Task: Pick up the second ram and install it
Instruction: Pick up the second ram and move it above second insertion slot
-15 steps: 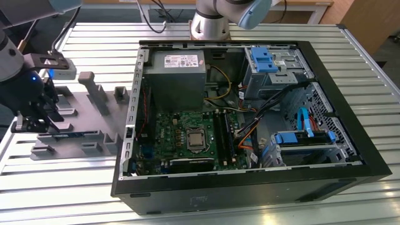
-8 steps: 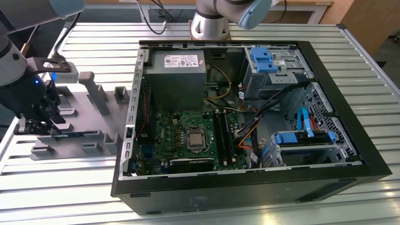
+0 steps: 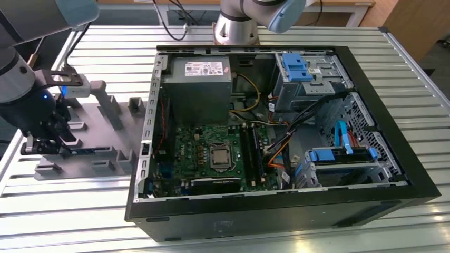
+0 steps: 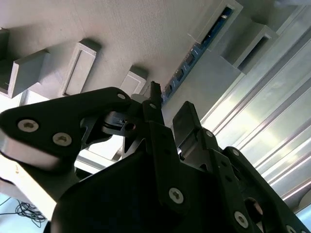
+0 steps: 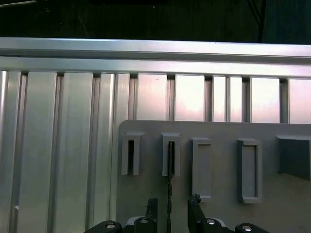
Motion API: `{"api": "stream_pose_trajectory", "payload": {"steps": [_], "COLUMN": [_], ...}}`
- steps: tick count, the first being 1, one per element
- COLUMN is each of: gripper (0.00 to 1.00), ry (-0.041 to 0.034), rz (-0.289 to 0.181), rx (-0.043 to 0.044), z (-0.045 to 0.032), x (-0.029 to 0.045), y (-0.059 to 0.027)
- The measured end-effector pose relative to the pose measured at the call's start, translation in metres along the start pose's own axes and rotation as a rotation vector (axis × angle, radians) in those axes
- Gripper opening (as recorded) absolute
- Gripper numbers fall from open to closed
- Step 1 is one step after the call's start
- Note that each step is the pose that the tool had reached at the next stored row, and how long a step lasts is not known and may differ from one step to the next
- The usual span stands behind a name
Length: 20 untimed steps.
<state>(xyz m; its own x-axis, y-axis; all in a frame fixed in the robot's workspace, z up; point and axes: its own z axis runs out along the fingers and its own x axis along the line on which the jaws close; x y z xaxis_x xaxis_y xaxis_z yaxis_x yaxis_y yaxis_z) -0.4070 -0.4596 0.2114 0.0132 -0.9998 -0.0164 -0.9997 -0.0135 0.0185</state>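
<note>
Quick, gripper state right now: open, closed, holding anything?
Gripper: open, fingertips either side of the second ram, which stands in the gray fixture; not clamped on it.

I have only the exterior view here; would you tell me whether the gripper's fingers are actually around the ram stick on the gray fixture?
Observer: Yes. In the first wrist view the second ram stands on edge between the open fingers of the gripper, with a gap on each side.
Operator: Thank you. Is the stick seated in the fixture?
Observer: Its far end sits in a narrow slot block on the gray fixture.
</note>
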Motion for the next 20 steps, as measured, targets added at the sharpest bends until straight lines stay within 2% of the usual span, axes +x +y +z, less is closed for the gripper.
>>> {"api": "stream_pose_trajectory", "payload": {"steps": [13,15,16,20], "gripper": [0.38,0.36,0.29,0.29], "ry": [0.0000,0.0001,0.0000,0.0000], "rz": [0.000,0.000,0.000,0.000], "rx": [0.0000,-0.0001,-0.0001,-0.0001], "z": [0.0143,0.0151,0.0155,0.0170], "x": [0.0003,0.0003,0.0003,0.0003], "y": [-0.0002,-0.0002,-0.0003,-0.0003]}}
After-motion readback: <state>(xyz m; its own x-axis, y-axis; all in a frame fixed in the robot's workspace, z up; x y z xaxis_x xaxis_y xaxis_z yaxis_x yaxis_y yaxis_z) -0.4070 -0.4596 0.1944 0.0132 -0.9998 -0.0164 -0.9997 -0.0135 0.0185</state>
